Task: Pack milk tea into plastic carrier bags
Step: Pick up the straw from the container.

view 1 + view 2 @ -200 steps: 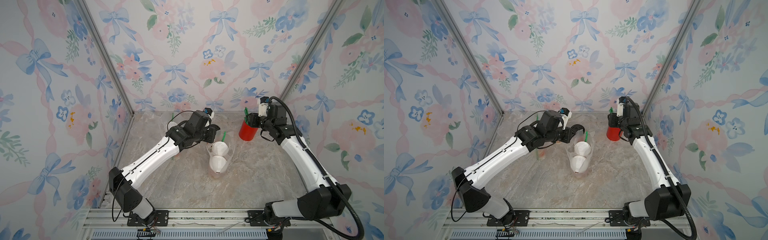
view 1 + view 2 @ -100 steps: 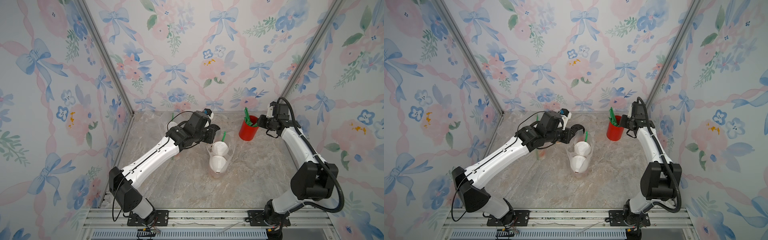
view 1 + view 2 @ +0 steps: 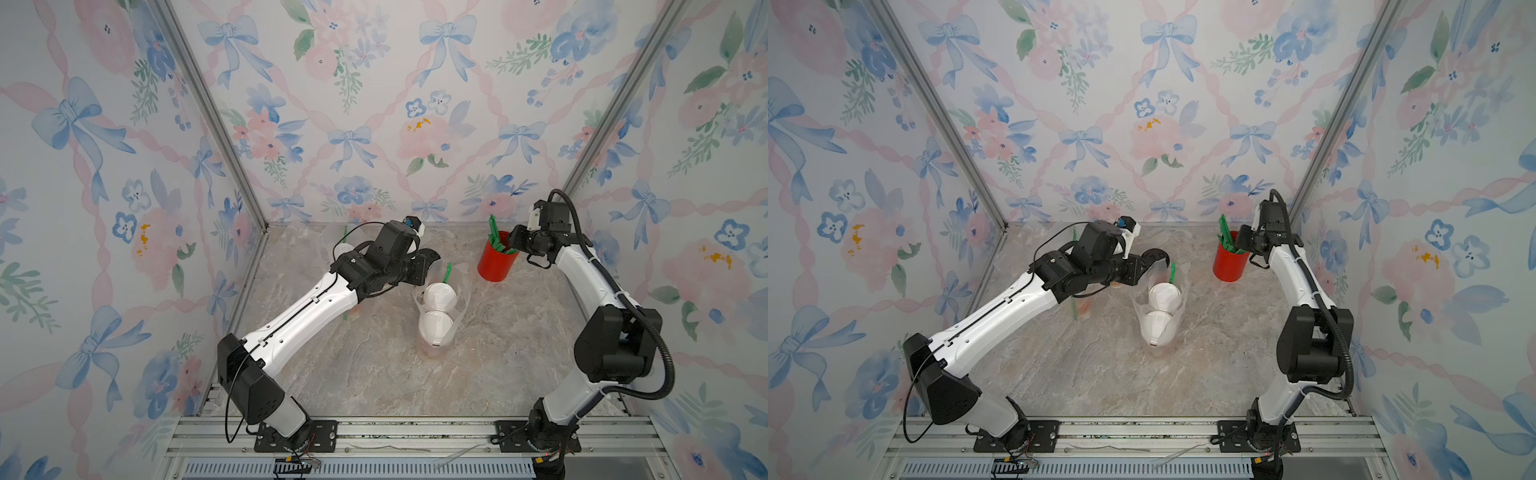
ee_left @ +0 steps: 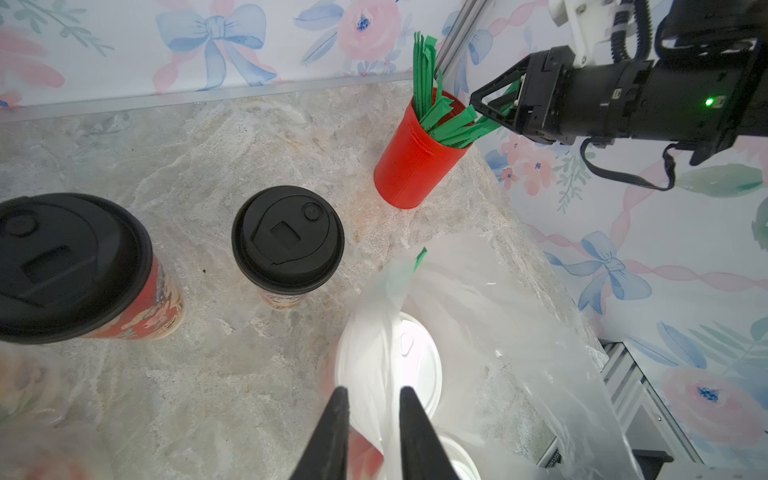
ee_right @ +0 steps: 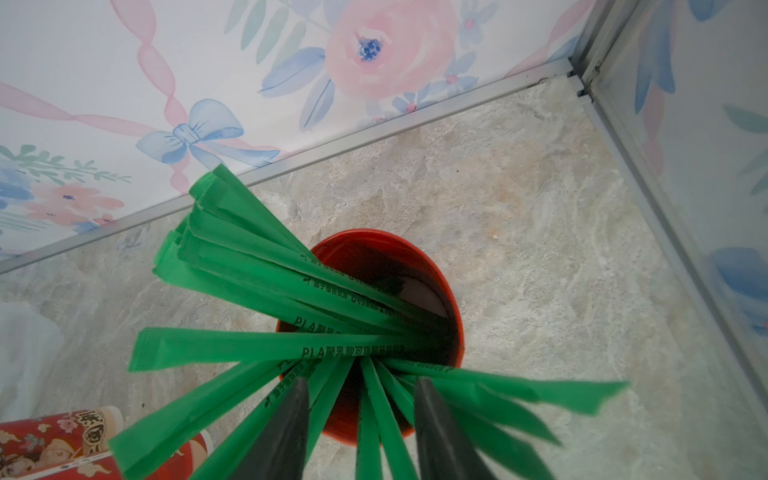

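Note:
Two white-lidded milk tea cups (image 3: 440, 296) (image 3: 434, 328) stand inside a clear plastic carrier bag (image 3: 462, 305) mid-table, seen in both top views; a green straw (image 3: 448, 272) sticks up in the bag. My left gripper (image 4: 372, 395) hovers part open above that bag. Two black-lidded milk tea cups (image 4: 288, 239) (image 4: 62, 266) stand outside the bag. My right gripper (image 5: 359, 384) hangs open over the rim of the red straw cup (image 5: 451, 307), with green straws (image 5: 266, 349) running between its fingers.
The red straw cup (image 3: 496, 259) stands near the back right corner, close to the wall rails. Behind my left arm a white lid (image 3: 343, 251) and a green straw (image 3: 344, 232) show at the back. A red printed cup (image 5: 54, 436) stands left of the straw cup.
My right arm has moved its gripper down and sideways to the straw cup's rim. The left arm, the bag and the cups have not moved.

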Tool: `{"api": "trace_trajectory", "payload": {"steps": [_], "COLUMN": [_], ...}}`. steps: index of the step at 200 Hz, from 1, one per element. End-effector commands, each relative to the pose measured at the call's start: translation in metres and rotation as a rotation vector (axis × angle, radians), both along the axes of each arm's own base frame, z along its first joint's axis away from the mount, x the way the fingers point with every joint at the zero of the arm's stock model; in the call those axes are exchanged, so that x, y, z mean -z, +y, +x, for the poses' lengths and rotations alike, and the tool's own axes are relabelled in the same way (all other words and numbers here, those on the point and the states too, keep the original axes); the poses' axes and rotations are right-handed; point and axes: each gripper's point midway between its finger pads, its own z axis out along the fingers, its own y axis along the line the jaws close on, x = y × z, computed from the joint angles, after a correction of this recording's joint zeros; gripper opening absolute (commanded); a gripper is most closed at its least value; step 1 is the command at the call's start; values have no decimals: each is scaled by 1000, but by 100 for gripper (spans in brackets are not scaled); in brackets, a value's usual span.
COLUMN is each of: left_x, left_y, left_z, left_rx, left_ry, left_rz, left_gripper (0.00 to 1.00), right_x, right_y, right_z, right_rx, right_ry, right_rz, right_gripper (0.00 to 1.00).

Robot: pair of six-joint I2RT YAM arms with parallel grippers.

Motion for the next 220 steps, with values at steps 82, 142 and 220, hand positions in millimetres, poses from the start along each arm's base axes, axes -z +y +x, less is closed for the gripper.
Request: {"api": "trace_trajectory", "payload": {"steps": [82,142,220], "left_x": [-6,-5,-6], "left_y": [5,7,10], "left_z": [0,-1,-1], "left_rx": [-4,-12,-19], "left_ry": [0,0,-2], "left_rz": [-27,-25,-26], "left_gripper": [24,24,24], "right_x": [-55,-33,-51], "right_y": [15,7,7], "right_z": [-45,-30,-25], "right_rx": [23,51,36], "right_ry": [-72,-19,-64], "right_rz": [-90,-60,-33], "right_gripper": [48,44,43]}}
